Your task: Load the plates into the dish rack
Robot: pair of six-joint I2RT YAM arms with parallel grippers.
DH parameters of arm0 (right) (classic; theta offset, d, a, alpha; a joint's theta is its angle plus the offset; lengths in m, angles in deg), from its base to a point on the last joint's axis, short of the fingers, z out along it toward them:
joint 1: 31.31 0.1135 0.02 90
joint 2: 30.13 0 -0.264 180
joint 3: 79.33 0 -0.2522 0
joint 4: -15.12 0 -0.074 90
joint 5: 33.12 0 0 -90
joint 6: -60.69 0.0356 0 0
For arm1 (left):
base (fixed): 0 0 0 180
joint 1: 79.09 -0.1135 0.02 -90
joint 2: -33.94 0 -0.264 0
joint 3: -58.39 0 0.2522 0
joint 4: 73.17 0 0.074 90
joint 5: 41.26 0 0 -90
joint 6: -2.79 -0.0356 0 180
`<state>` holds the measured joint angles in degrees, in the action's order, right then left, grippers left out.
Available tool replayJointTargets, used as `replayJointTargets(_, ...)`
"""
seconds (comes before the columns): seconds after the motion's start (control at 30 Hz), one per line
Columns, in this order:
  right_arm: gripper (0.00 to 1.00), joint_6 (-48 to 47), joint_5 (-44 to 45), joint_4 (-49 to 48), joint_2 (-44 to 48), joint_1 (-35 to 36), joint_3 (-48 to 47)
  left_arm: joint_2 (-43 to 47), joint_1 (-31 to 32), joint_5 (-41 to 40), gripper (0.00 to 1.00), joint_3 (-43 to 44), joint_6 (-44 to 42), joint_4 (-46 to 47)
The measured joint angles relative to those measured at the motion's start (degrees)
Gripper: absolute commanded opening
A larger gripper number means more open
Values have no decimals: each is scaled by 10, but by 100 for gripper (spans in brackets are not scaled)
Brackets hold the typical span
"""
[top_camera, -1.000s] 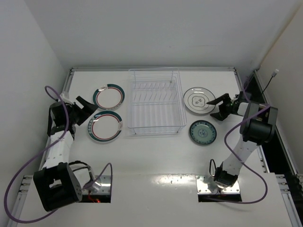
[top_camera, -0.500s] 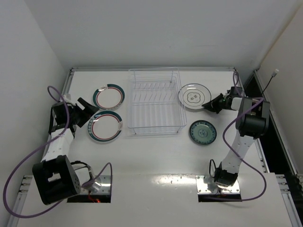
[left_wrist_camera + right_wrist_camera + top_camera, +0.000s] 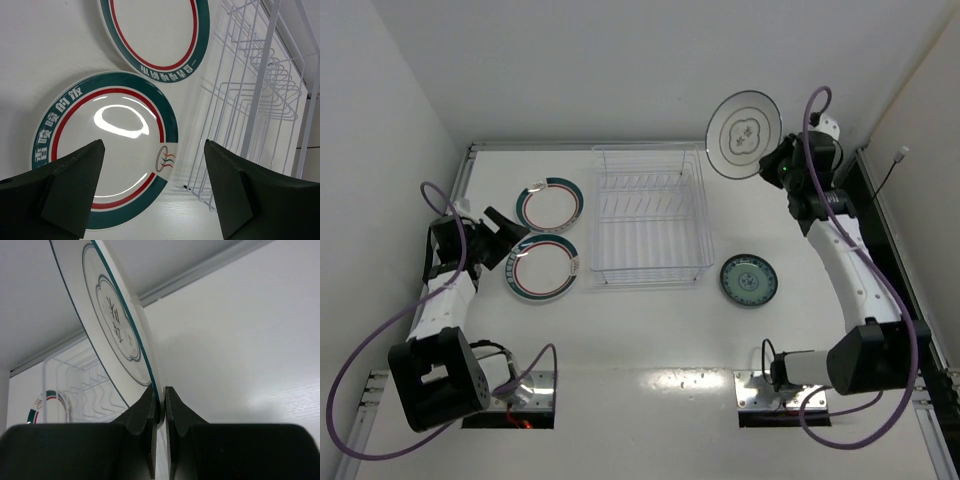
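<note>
My right gripper [image 3: 775, 165] [image 3: 160, 402] is shut on the rim of a white plate [image 3: 744, 134] [image 3: 112, 315] with thin teal lines. It holds the plate on edge, high above the back right corner of the dish rack [image 3: 648, 265] [image 3: 85, 385]. Two teal-rimmed plates [image 3: 551, 204] [image 3: 542, 268] lie flat left of the rack. My left gripper [image 3: 505, 233] [image 3: 153, 150] hangs open over the nearer plate [image 3: 105, 150], with the farther plate [image 3: 155, 35] beyond it. A small teal patterned plate [image 3: 749, 280] lies right of the rack's front corner.
The wire rack [image 3: 255, 100] holds nothing and stands mid-table between the arms. White walls close in the table at the back and both sides. Purple cables loop from each arm.
The right gripper has shut on the white plate and raised it off the table, up and back, turning it on edge. The left arm has shifted only slightly.
</note>
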<state>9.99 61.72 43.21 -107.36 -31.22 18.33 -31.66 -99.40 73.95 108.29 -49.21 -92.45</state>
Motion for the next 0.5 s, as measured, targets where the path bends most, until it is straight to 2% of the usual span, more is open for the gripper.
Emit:
replayJointTargets(0.17, 0, -23, 102, 15, -4, 99, -28, -3, 0, 3, 78, 0, 0, 0)
replayJointTargets(0.37, 0, -25, 203, 82, -102, 175, -49, -3, 0, 3, 78, 0, 0, 0)
replayJointTargets(0.5, 0, -19, 251, 128, -165, 207, -101, -3, 0, 3, 78, 0, 0, 0)
